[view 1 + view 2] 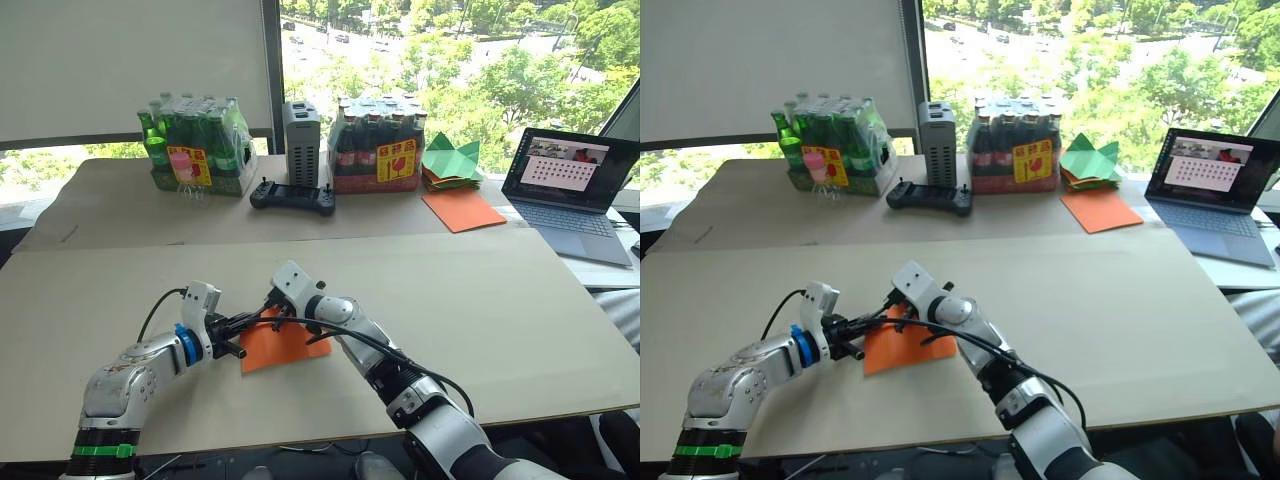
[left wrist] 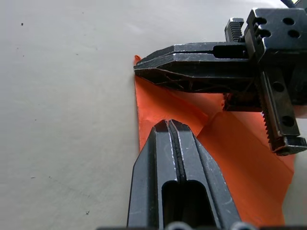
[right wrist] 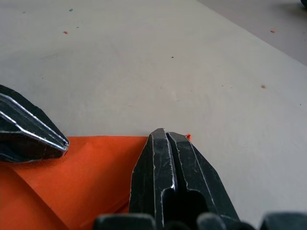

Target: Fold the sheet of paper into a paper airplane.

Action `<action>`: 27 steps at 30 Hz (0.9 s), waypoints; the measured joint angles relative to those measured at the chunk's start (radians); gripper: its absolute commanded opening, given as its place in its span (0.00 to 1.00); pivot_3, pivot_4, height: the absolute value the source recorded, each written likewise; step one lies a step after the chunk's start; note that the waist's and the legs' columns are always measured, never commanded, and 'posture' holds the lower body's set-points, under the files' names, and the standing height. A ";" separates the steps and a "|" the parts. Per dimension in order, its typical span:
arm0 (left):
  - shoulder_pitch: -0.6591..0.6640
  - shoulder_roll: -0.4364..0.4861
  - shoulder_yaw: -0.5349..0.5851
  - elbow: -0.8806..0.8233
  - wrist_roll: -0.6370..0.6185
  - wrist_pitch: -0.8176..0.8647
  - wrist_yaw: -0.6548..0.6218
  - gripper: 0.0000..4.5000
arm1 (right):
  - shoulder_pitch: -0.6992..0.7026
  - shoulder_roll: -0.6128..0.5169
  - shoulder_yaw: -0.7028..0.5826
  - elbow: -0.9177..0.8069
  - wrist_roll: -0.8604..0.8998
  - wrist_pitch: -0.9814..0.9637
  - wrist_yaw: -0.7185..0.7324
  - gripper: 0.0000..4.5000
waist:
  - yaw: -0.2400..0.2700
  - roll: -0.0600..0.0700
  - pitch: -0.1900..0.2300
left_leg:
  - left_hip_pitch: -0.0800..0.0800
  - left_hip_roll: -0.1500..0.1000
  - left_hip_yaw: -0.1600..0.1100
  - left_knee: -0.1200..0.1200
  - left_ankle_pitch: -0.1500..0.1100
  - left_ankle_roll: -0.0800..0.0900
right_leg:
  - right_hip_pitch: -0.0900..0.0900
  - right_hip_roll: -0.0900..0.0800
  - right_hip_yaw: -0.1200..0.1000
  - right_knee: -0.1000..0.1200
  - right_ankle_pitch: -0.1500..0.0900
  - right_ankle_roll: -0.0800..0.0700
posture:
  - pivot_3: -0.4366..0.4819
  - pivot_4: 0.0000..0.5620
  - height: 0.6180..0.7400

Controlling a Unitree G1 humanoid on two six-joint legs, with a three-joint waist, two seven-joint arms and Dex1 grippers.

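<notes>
The sheet of paper [image 1: 292, 346] is bright orange and lies flat near the front of the beige table [image 1: 480, 300]. One flap is folded over, so a diagonal crease [image 2: 211, 127] shows. My left gripper [image 1: 250, 326] is shut, and its tips [image 2: 168, 125] rest on the sheet close to its left edge. My right gripper [image 1: 268, 312] is also shut. It reaches in from the near right side, its tips [image 3: 165, 133] at the sheet's far corner [image 3: 188, 137]. The two grippers' tips sit close together and apart. No paper shows between either pair of fingers.
At the back stand a pack of green bottles [image 1: 195, 145], a grey box [image 1: 302, 140], a black controller [image 1: 292, 196] and a pack of dark bottles [image 1: 378, 145]. Green paper shapes [image 1: 450, 160], a smooth orange sheet [image 1: 462, 209] and an open laptop [image 1: 575, 190] lie back right.
</notes>
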 measured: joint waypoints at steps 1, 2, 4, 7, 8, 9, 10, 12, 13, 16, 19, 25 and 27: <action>0.000 0.000 -0.002 -0.007 -0.002 0.002 -0.001 0.00 | 0.000 0.000 0.000 0.000 0.000 0.000 0.001 0.00 | 0.000 0.000 0.000 | 0.000 0.000 0.000 0.000 0.000 0.000 | 0.000 0.000 0.000 0.000 0.000 0.000 | 0.48 0.27 1.00; 0.000 0.001 -0.007 -0.011 -0.001 0.003 -0.002 0.00 | 0.000 0.000 0.000 0.000 0.000 0.000 0.001 0.00 | 0.000 0.000 0.000 | 0.000 0.000 0.000 0.000 0.000 0.000 | 0.000 0.000 0.000 0.000 0.000 0.000 | 0.48 0.27 1.00; 0.011 0.014 -0.037 -0.017 0.020 -0.004 -0.010 0.00 | 0.000 0.000 0.001 0.000 0.000 0.000 0.001 0.00 | -0.001 0.000 0.000 | 0.000 0.000 0.000 0.000 0.000 0.000 | 0.000 0.000 0.000 0.000 0.000 0.000 | 0.48 0.27 1.00; 0.043 0.026 -0.076 -0.027 0.043 -0.022 -0.025 0.00 | 0.000 0.000 0.000 -0.001 0.000 0.001 0.001 0.00 | 0.000 0.000 0.000 | 0.000 0.000 0.000 0.000 0.000 0.000 | 0.000 0.000 0.000 0.000 0.000 0.000 | 0.48 0.27 1.00; 0.046 0.033 -0.087 -0.033 0.052 -0.033 -0.029 0.00 | 0.000 0.000 0.000 -0.001 0.000 0.004 -0.001 0.00 | 0.001 0.000 0.000 | 0.000 0.000 0.000 0.000 0.000 0.000 | 0.000 0.000 0.000 0.000 0.000 0.000 | 0.48 0.27 1.00; 0.049 0.037 -0.091 -0.034 0.057 -0.041 -0.033 0.00 | 0.000 0.000 0.000 -0.001 0.000 0.004 -0.001 0.00 | 0.001 0.000 0.000 | 0.001 0.000 0.000 0.000 0.000 0.000 | 0.000 0.000 0.000 0.000 0.000 0.000 | 0.48 0.27 1.00; 0.053 0.040 -0.096 -0.034 0.063 -0.051 -0.037 0.00 | 0.000 0.000 0.000 -0.002 0.000 0.006 -0.001 0.00 | 0.001 0.000 0.000 | 0.001 0.000 0.000 0.000 0.000 0.000 | 0.000 0.000 0.000 0.000 0.000 0.000 | 0.48 0.27 1.00; 0.057 0.040 -0.098 -0.030 0.065 -0.063 -0.043 0.00 | 0.000 0.000 0.000 -0.007 0.000 0.014 -0.001 0.00 | 0.001 0.000 0.000 | 0.001 0.000 0.000 0.000 0.000 0.000 | 0.000 0.000 0.000 0.000 0.000 0.000 | 0.48 0.27 1.00; 0.057 0.040 -0.099 -0.026 0.067 -0.068 -0.045 0.00 | 0.000 0.000 0.000 -0.010 0.000 0.016 -0.001 0.00 | 0.001 0.000 0.000 | 0.001 0.000 0.000 0.000 0.000 0.000 | 0.000 0.000 0.000 0.000 0.000 0.000 | 0.48 0.27 1.00; 0.050 0.040 -0.102 -0.005 0.068 -0.087 -0.056 0.00 | 0.001 0.000 0.000 -0.020 0.000 0.027 -0.002 0.00 | 0.002 0.000 0.000 | 0.001 0.000 0.000 0.000 0.000 0.000 | 0.000 0.000 0.000 0.000 0.000 0.000 | 0.48 0.27 1.00; 0.030 0.039 -0.109 0.025 0.071 -0.103 -0.063 0.00 | 0.013 -0.001 -0.010 -0.048 0.006 0.040 -0.004 0.00 | 0.002 0.000 0.000 | 0.000 0.000 0.000 0.000 0.000 0.000 | 0.000 0.000 0.000 0.000 0.000 0.000 | 0.48 0.27 1.00; 0.013 0.038 -0.123 0.065 0.073 -0.130 -0.079 0.00 | 0.047 -0.009 -0.081 -0.259 0.085 0.102 0.018 0.00 | 0.006 0.000 0.000 | 0.000 0.000 0.000 0.000 0.000 0.000 | 0.000 0.000 0.000 0.000 0.000 0.000 | 0.48 0.27 1.00; 0.005 0.034 -0.127 0.077 0.073 -0.136 -0.084 0.00 | 0.062 -0.043 -0.103 -0.370 0.121 0.140 0.044 0.00 | 0.010 0.000 0.000 | 0.000 -0.001 0.000 0.000 0.000 0.000 | 0.001 0.000 0.000 0.000 0.000 0.000 | 0.48 0.27 1.00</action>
